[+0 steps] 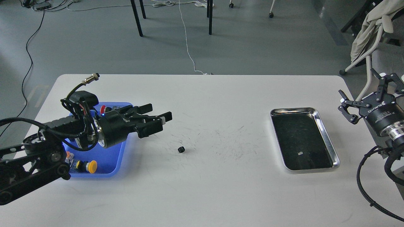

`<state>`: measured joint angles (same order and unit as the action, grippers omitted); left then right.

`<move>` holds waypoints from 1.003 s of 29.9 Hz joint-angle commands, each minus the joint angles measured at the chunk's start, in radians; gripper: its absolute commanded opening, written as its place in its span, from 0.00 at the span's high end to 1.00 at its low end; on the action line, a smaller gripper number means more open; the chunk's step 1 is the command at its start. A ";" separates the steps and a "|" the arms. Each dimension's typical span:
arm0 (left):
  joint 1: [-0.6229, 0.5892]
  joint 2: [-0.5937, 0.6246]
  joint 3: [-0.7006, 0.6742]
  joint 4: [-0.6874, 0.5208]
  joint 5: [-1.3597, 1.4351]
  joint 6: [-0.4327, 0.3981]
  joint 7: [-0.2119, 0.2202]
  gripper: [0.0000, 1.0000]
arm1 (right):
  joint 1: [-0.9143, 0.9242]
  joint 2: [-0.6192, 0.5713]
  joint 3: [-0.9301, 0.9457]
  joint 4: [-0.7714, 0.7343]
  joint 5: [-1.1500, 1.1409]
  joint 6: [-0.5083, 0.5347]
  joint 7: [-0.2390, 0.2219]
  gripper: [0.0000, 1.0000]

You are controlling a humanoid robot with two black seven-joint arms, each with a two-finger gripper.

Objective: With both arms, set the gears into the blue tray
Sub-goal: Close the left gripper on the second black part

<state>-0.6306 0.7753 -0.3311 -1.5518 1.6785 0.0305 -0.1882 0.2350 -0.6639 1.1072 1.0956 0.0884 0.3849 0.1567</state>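
One small black gear (181,149) lies on the white table (221,189), a little left of centre. The blue tray (113,164) sits at the left, mostly covered by my left arm; a yellow-capped switch (91,166) and a red cap (103,108) show in it. My left gripper (159,119) reaches over the tray's right side, open and empty, its fingertips up and to the left of the gear. My right gripper (367,93) is open and empty beyond the table's right edge, pointing up and away. Any gear inside the tray is hidden by the left arm.
A shiny steel tray (325,126) with a dark inside stands at the right, with a small pale speck in it. Chair and table legs stand on the floor behind. A chair draped with cloth (375,28) is at the far right.
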 commanded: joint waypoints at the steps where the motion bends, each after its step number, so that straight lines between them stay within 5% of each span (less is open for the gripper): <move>1: 0.060 -0.083 0.003 0.091 0.212 0.058 0.007 0.02 | 0.000 0.003 0.000 0.000 -0.001 0.000 0.000 0.02; 10: 0.131 -0.218 -0.006 0.239 0.495 0.149 0.009 0.02 | -0.002 0.001 -0.006 -0.008 -0.009 0.002 0.000 0.02; 23: 0.206 -0.333 -0.009 0.367 0.503 0.204 0.009 0.06 | -0.005 -0.033 -0.001 -0.008 -0.009 0.011 0.000 0.02; 30: 0.210 -0.347 -0.009 0.401 0.503 0.209 0.009 0.20 | -0.005 -0.033 -0.003 -0.005 -0.009 0.011 0.000 0.02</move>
<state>-0.4211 0.4336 -0.3407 -1.1639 2.1818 0.2362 -0.1795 0.2302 -0.6963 1.1055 1.0886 0.0797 0.3957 0.1566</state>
